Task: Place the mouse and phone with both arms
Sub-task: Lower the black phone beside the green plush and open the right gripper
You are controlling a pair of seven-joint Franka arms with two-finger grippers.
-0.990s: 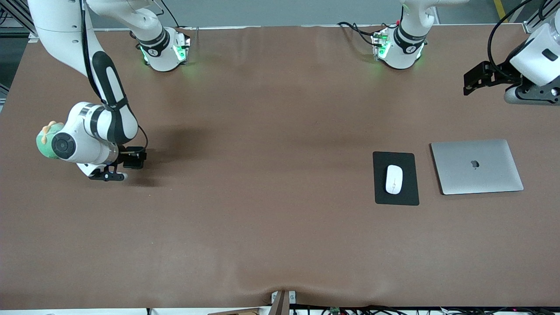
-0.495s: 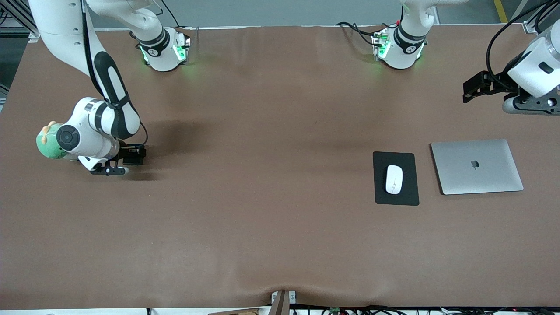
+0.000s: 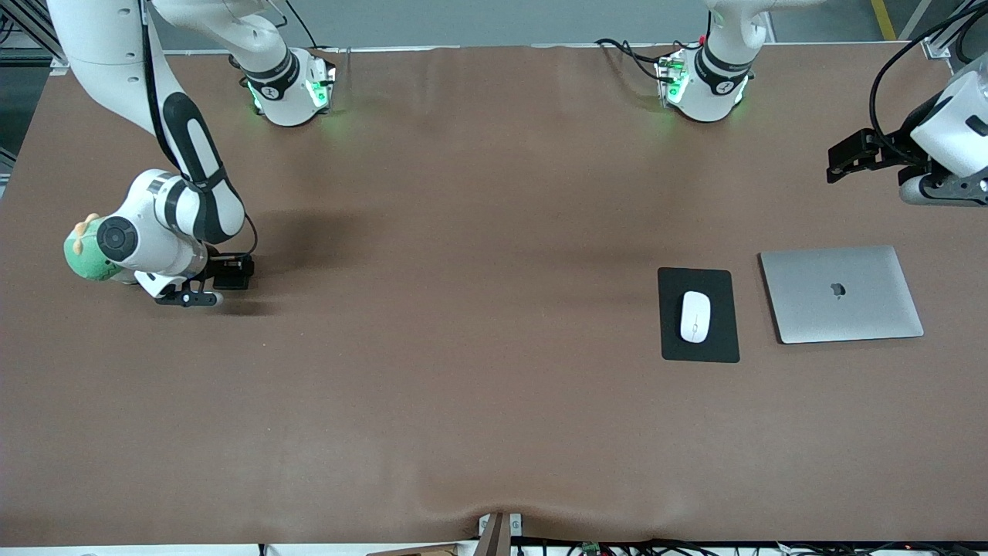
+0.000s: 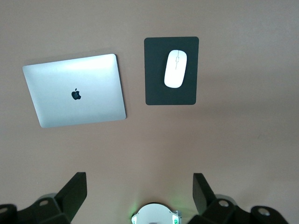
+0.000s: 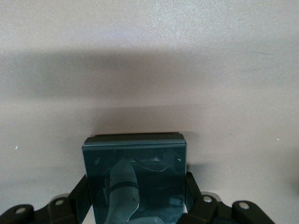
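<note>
The white mouse (image 3: 695, 316) lies on a black mouse pad (image 3: 718, 347) toward the left arm's end of the table; both also show in the left wrist view, the mouse (image 4: 175, 68) on the pad (image 4: 156, 84). My left gripper (image 3: 938, 189) is open and empty (image 4: 138, 186), up in the air over bare table between its base and the laptop. My right gripper (image 3: 189, 300) is low over the table at the right arm's end. It is shut on the black phone (image 5: 135, 168), held upright between its fingers (image 5: 191, 186). In the front view the phone shows at the fingers.
A closed silver laptop (image 3: 841, 293) lies beside the mouse pad, toward the left arm's end; it also shows in the left wrist view (image 4: 74, 91). A green plush toy (image 3: 81, 251) sits by the right arm's wrist. The two arm bases (image 3: 289, 89) (image 3: 702, 85) stand along the table's back edge.
My right gripper has drifted a little toward its base with the phone in it. My left gripper has shifted slightly toward the laptop and the table's end. The mouse has not moved.
</note>
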